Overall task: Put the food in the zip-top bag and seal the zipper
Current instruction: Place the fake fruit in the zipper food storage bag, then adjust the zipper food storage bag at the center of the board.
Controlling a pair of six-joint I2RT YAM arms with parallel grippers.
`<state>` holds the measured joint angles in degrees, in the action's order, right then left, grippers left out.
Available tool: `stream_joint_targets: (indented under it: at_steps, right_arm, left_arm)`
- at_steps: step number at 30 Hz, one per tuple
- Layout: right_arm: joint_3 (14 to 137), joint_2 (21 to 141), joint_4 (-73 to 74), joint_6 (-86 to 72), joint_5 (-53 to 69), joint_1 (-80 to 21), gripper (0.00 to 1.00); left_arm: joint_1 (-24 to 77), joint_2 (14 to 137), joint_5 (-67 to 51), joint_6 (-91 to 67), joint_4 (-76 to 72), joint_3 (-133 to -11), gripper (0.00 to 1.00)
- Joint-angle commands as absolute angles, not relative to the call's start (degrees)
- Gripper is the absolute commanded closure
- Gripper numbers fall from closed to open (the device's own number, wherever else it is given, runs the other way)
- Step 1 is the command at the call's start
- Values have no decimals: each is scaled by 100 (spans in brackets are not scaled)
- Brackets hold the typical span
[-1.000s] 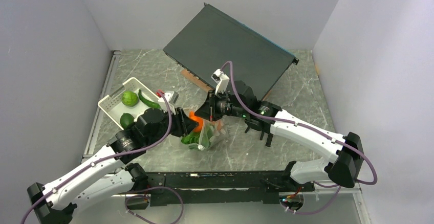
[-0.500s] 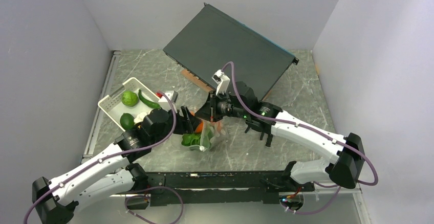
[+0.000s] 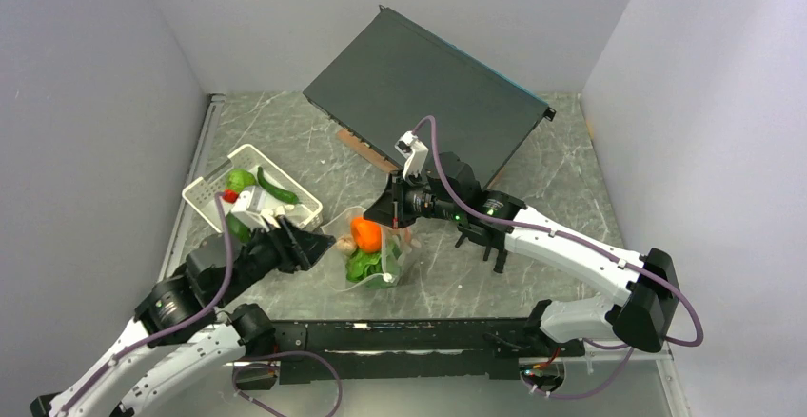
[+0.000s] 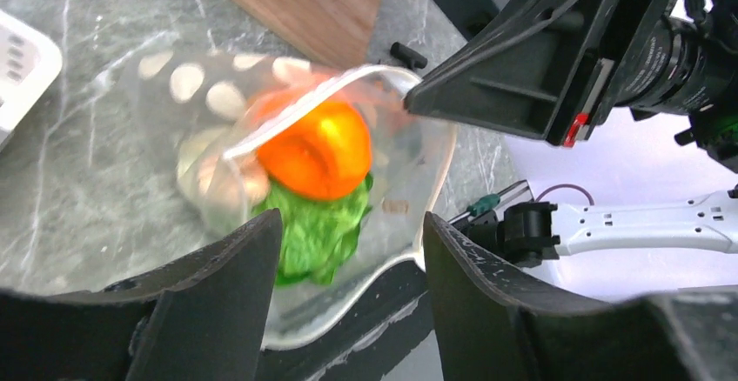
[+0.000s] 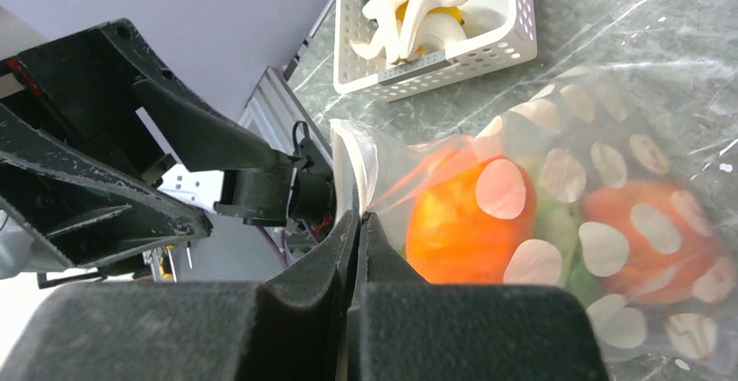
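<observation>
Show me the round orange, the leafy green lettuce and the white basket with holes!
round orange (image 4: 318,150), left wrist view, middle of its peel.
leafy green lettuce (image 4: 315,229), left wrist view, leaves beside the orange.
white basket with holes (image 5: 461,55), right wrist view, its near side wall.

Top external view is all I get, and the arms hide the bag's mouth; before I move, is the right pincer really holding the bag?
Observer: Yes. The right wrist view shows the right pincer shut on the rim of the bag.
Operator: Is the left pincer carrying anything?
Observer: No. The left wrist view shows the left pincer open and empty, facing the orange on the lettuce inside the bag.
Operator: What is in the basket?
Observer: The right wrist view shows white mushrooms piled in the basket.
</observation>
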<state>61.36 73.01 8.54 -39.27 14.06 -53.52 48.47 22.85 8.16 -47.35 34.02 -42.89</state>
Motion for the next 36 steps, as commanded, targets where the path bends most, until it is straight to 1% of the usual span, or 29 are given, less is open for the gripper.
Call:
stream_joint_targets:
  at_steps: [1,3,4,6,8,10,13,15,17,19,21,23,25,28,30,33,36]
  right_arm:
    - [6263,7083,421,-4008,1518,-5317,100]
    - [6284,7079,448,-4000,1508,-5324,100]
    - [6285,7079,446,-3999,1501,-5313,100]
    - [6312,7088,469,-3978,1499,-5318,100]
    - [6359,7117,519,-3951,1502,-5317,100]
    - [6392,7152,559,-3938,1522,-5318,100]
    - [6389,7179,555,-3962,1559,-5317,100]
    - [6377,7187,539,-3969,1577,-5313,100]
    - [6354,7202,509,-3947,1608,-5320,100]
    - [6342,7249,488,-3889,1659,-5317,100]
    - [6381,7303,540,-3741,1660,-5318,100]
    - [6419,7312,616,-3442,1572,-5382,100]
    - [6482,7300,805,-3085,1201,-5513,100]
    - [6673,7344,1211,-2589,628,-5771,100]
    - [6756,7336,1368,-2368,344,-5927,100]
    - [6756,7240,1432,-2267,110,-5994,100]
    - [6761,7115,1485,-2176,8,-5994,100]
  left_arm:
    - [4852,1710,1018,-5200,4420,-4173,38]
    - [4852,1444,1013,-5390,4533,-3958,38]
    - [4853,1328,965,-5453,4482,-3823,34]
    - [4852,1140,804,-5541,4294,-3512,22]
    - [4852,1039,663,-5575,4137,-3270,18]
    - [4852,1019,596,-5617,4054,-3066,17]
    - [4852,1143,578,-5692,3971,-2756,18]
    - [4857,1257,563,-5754,3927,-2575,25]
    - [4857,1340,421,-5751,3723,-2415,38]
    - [4853,1369,256,-5717,3461,-2305,59]
    - [4852,1343,142,-5687,3219,-2320,76]
    - [4856,1305,59,-5588,2852,-2565,90]
    - [4858,1345,-15,-5479,2464,-2877,100]
    - [4852,1635,-202,-5391,1809,-3256,100]
    - [4852,2104,-358,-5344,1535,-3457,100]
    - [4856,2785,-462,-5252,1560,-3779,100]
    - [4856,3064,-430,-5231,1638,-3929,100]
